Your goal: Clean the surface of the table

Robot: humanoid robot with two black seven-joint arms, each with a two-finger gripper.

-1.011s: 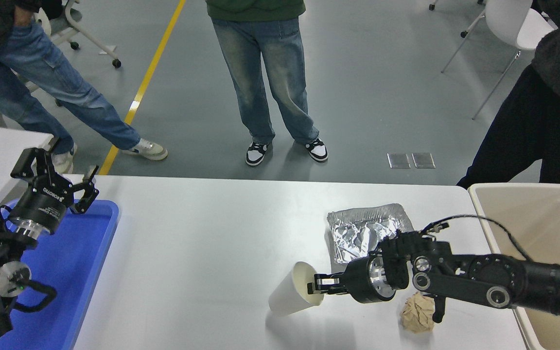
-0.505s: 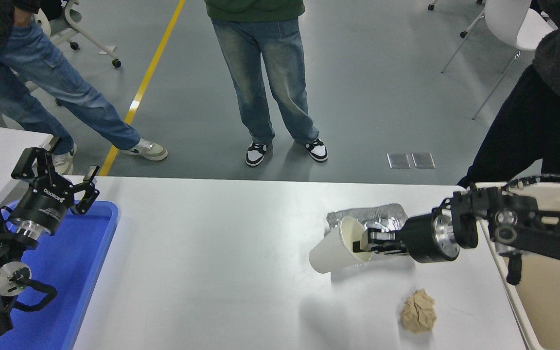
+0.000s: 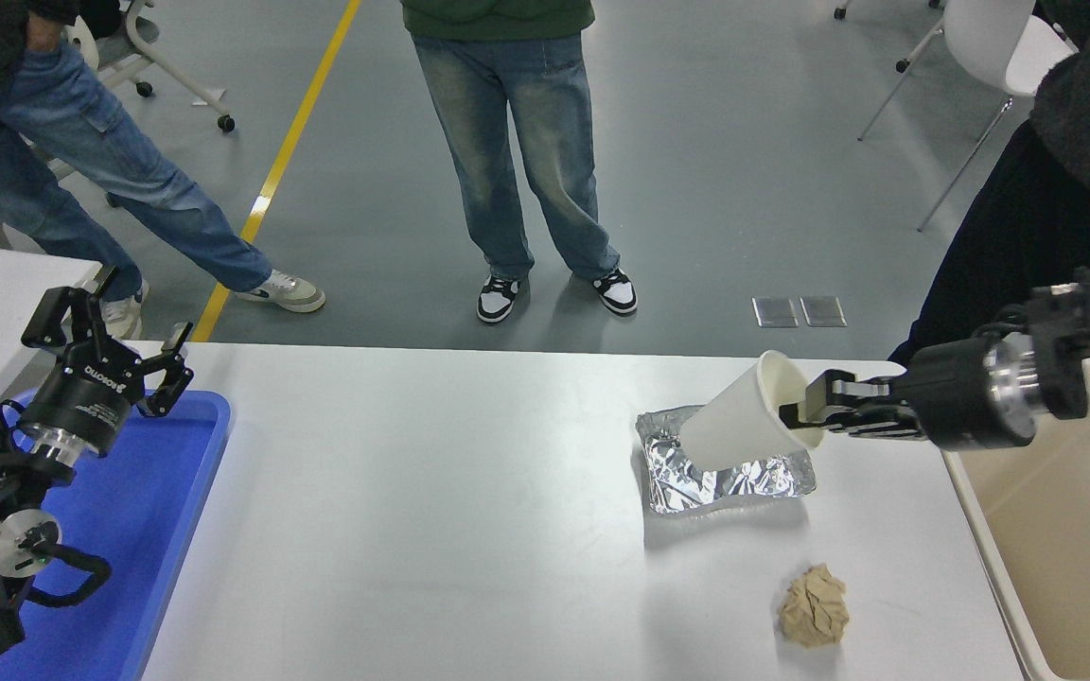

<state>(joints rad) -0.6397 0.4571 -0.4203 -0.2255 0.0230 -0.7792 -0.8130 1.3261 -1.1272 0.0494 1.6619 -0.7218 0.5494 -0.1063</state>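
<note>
Your matte white table (image 3: 431, 492) fills the lower frame and carries two scraps: one crinkled foil sheet (image 3: 729, 468) and one crumpled brown paper ball (image 3: 813, 607). Your right gripper (image 3: 815, 409) pinches the rim of one paper cup (image 3: 744, 421), tilted above the foil. One beige bin (image 3: 1065, 530) sits right; one blue tray (image 3: 167, 511) lies left under your parked left gripper (image 3: 105, 352), fingers spread.

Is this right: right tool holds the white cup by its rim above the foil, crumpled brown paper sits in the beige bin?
Not quite. The head view shows the crumpled brown paper lying on the table surface, not in the beige bin. The rest holds: the right tool holds the white cup by its rim above the foil.
</note>
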